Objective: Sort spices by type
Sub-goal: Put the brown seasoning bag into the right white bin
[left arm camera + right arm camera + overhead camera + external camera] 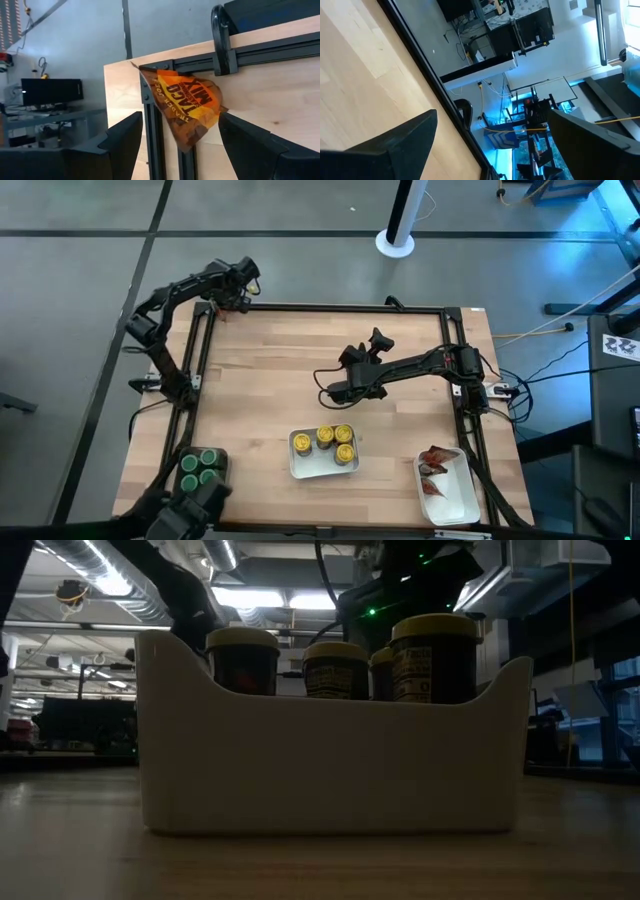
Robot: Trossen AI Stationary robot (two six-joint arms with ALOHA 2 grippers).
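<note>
A red-orange spice packet (pixel 187 107) lies at the table's far left corner (pixel 221 313), resting partly on the black frame rail (pixel 152 130). My left gripper (pixel 180 117) is open, slanting down at the packet, one finger on either side of it; I see no touch. My right gripper (pixel 369 340) hangs open over the middle of the table with nothing between its fingers (pixel 493 114). Several yellow-capped jars (pixel 333 442) stand in a white tray (pixel 296 465). Green-capped jars (pixel 201 468) stand in a dark bin. Red packets (pixel 436 462) lie in another white tray (pixel 455 505).
A black frame rail (pixel 330 308) runs around the wooden table, with a clamp (pixel 222 40) on the far rail near the packet. In the low view the tray of yellow-capped jars (pixel 330 755) fills the foreground. Bare wood lies between the arms.
</note>
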